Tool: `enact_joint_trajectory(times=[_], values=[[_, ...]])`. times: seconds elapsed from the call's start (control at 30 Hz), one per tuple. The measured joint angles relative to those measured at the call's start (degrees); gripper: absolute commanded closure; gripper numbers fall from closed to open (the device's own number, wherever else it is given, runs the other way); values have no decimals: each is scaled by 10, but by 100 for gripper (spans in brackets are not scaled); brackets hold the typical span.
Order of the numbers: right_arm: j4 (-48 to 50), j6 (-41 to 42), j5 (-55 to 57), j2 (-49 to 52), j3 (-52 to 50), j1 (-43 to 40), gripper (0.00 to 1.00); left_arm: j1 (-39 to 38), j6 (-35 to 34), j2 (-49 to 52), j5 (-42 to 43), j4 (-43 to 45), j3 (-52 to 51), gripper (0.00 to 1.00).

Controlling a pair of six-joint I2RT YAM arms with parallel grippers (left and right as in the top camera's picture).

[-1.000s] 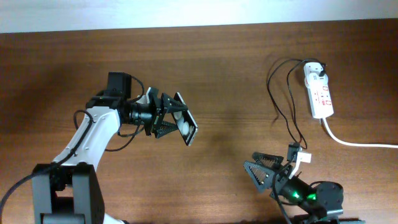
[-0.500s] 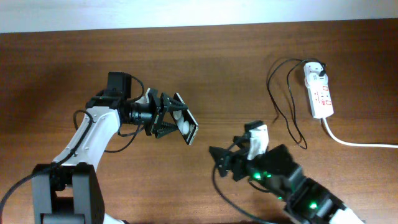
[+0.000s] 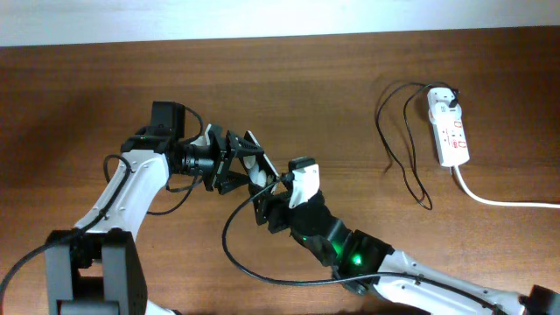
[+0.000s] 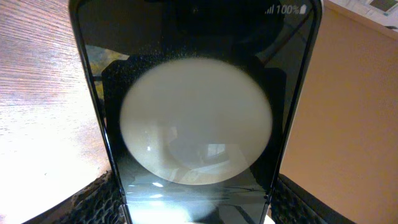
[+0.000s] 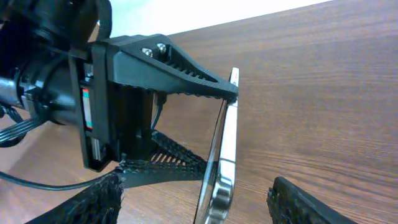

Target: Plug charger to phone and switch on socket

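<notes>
**Worktop** (image 3: 350, 87): brown wood grain, with a pale strip along its far edge.

**Phone** (image 3: 258, 164): flat black slab with a glossy face and a silvery rim.
- It is held off the worktop, left of centre, and tilted on edge in the overhead view.
- The left wrist view is filled by its face, which shows one large round white spot (image 4: 196, 121) and a small "100%" mark in the top corner.
- The right wrist view shows it edge-on, with the rim running upright.

**Left pincer** (image 3: 234, 166): clamped on the phone, with one finger against each long side. Its fingers (image 4: 93, 199) show at the lower corners of the left wrist view, either side of the slab.

**Right pincer** (image 3: 269, 206): reaches in from the near right and sits just beside the near end of the phone.
- Its jaws are spread wide, and its fingers (image 5: 93, 202) sit at the two lower corners of its own view with the phone's edge between them.
- Nothing is seen in its grasp. Whether it touches the phone cannot be told.

**Socket** (image 3: 448, 129): white elongated strip with red marks on its face, lying flat at the far right. A thick white cord (image 3: 499, 200) leaves its near end and runs off to the right.

**Charger** (image 3: 411, 171): thin black cable.
- Its black adapter end is seated in the far end of the socket.
- The cable loops left of the socket and trails nearward across the worktop, well apart from both pincers and the phone.
- The plug tip is too small to make out.
</notes>
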Motion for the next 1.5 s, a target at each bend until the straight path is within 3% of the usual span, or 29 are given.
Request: enact_joint_trajectory(times=[0.2, 0.5, 0.73, 0.8, 1.17, 1.23, 1.27, 1.5], values=[[32, 0, -2, 20, 0, 0, 26, 0, 0, 0, 0, 0, 0, 39], [74, 19, -11, 57, 1, -10, 49, 0, 0, 0, 0, 0, 0, 39], [74, 23, -24, 69, 1, -23, 56, -1, 0, 0, 0, 0, 0, 39], [74, 24, -29, 70, 1, -26, 68, -4, 0, 0, 0, 0, 0, 39], [61, 29, -34, 73, 1, -32, 92, -8, 9, 0, -4, 0, 0, 39], [61, 42, -32, 74, 1, -34, 94, -7, 12, 0, -2, 3, 0, 30], [61, 46, -32, 74, 1, -34, 95, -7, 13, 0, -1, 3, 0, 5], [61, 27, -63, 74, 1, -33, 96, -10, 13, 0, -4, 0, 0, 1]])
